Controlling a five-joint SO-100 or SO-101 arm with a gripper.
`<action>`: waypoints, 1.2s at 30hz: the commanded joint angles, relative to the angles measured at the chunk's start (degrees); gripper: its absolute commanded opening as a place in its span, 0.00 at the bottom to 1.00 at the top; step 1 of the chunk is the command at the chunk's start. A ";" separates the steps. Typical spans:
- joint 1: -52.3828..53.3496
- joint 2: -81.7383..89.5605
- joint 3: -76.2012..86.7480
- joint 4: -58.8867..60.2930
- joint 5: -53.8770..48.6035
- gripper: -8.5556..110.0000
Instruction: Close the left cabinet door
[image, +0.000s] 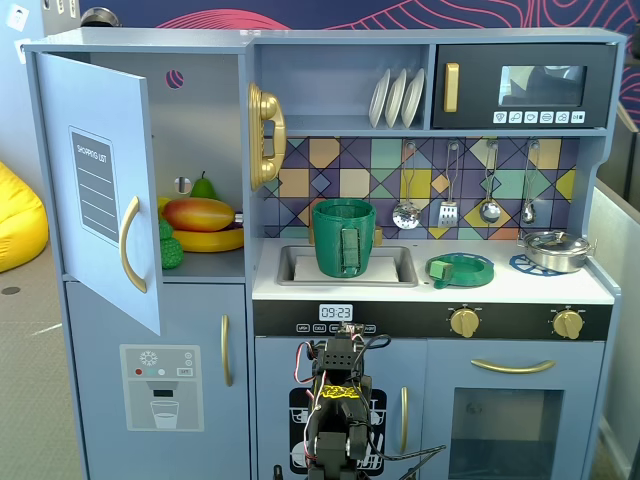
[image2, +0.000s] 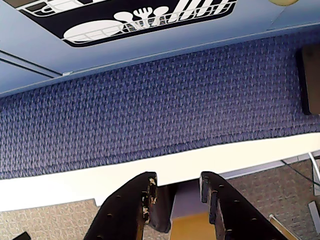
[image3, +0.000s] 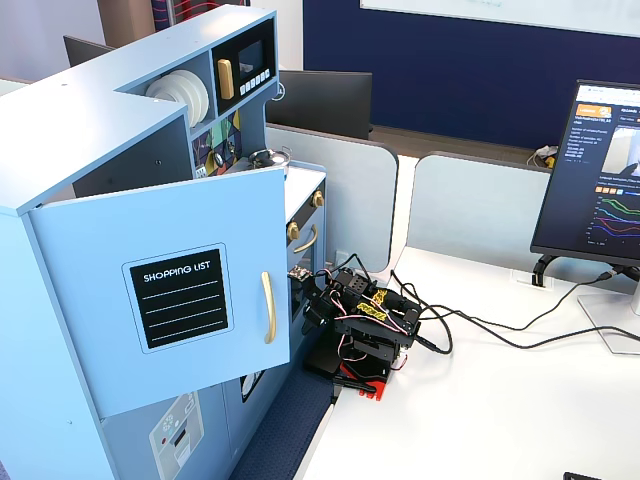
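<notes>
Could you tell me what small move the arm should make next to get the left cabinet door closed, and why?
Probably lift the gripper up toward the left cabinet door: the door stands wide open, while the arm sits folded low, its open jaws facing the carpet.

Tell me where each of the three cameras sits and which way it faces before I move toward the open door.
A fixed view: in front of the play kitchen, facing it squarely; the folded arm shows low at center, and the left cabinet door stands open.
Wrist view: on the arm, looking down at the blue mat and kitchen base; claw tips show.
A fixed view: raised, off to the side, looking at the door's front and the whole arm on the white table.
Both fixed views share door and arm.
</notes>
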 joint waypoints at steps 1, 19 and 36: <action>-1.14 -0.44 1.05 9.23 -1.14 0.07; -9.05 -0.79 -0.35 4.04 7.47 0.07; -61.44 -19.86 -58.45 -6.86 7.47 0.07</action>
